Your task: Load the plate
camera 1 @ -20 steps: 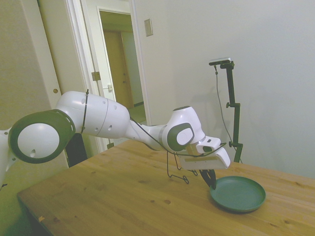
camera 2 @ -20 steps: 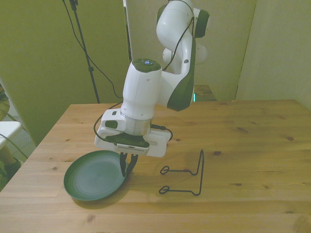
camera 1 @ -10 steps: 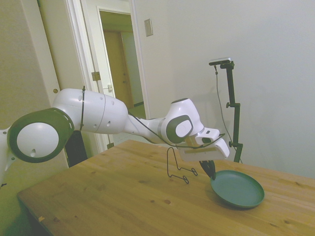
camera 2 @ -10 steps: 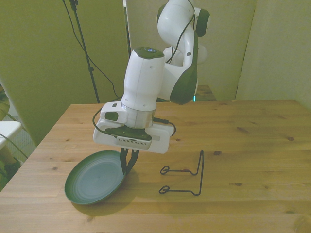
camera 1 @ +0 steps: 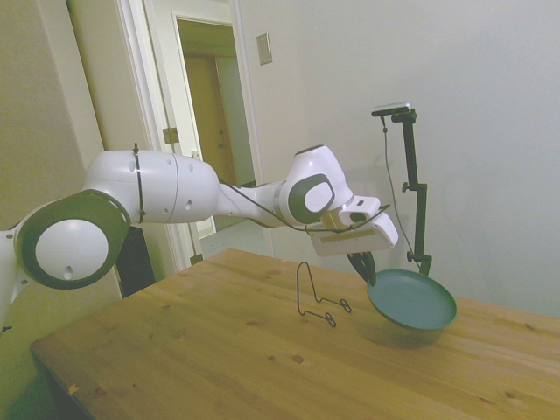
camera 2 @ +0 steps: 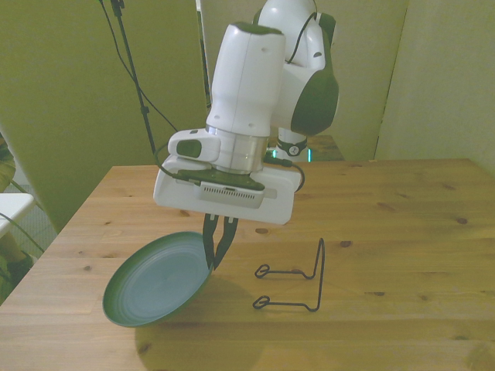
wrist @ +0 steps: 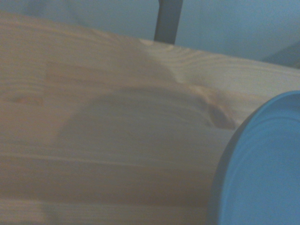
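The teal-green plate [camera 1: 413, 300] [camera 2: 158, 280] hangs in the air above the wooden table, tilted, its shadow on the boards below. My gripper [camera 1: 366, 269] [camera 2: 215, 249] is shut on the plate's rim at the edge nearest the wire stand. In the wrist view, part of the plate [wrist: 262, 173] shows as a blurred blue-green curve over the table. The thin black wire stand [camera 1: 316, 300] [camera 2: 298, 282] sits on the table just beside the plate, toward the front view's right.
The wooden table [camera 2: 402, 232] stretches wide toward the front view's right. A doorway [camera 1: 214, 122] stands behind the arm in the side view. The arm's white body [camera 2: 247, 100] looms over the plate.
The gripper has risen with the plate held by its rim. The plate went from lying on the table to hanging tilted above it.
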You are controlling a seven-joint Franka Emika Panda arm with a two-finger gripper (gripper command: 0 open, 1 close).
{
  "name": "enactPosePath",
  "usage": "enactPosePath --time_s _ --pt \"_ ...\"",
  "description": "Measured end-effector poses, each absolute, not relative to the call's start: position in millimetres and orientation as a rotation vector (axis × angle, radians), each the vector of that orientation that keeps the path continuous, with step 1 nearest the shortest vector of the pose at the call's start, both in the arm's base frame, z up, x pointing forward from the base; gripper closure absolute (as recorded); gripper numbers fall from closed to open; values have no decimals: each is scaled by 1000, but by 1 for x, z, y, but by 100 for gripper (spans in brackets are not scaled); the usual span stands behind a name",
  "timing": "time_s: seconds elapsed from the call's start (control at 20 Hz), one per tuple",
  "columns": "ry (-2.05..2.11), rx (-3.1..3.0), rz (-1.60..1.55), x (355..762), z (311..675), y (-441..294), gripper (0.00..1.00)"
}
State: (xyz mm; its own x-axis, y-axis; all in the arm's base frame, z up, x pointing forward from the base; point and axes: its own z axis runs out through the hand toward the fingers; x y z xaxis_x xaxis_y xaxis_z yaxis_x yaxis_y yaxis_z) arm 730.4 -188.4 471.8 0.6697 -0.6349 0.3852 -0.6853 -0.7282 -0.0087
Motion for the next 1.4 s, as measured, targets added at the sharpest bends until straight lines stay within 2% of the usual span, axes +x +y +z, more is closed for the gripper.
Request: enactPosePath --time_s 0.65,1.4 --pt "-1039 2824 669 748 547 -109 100" --pt "-1038 2829 666 748 550 -105 100"
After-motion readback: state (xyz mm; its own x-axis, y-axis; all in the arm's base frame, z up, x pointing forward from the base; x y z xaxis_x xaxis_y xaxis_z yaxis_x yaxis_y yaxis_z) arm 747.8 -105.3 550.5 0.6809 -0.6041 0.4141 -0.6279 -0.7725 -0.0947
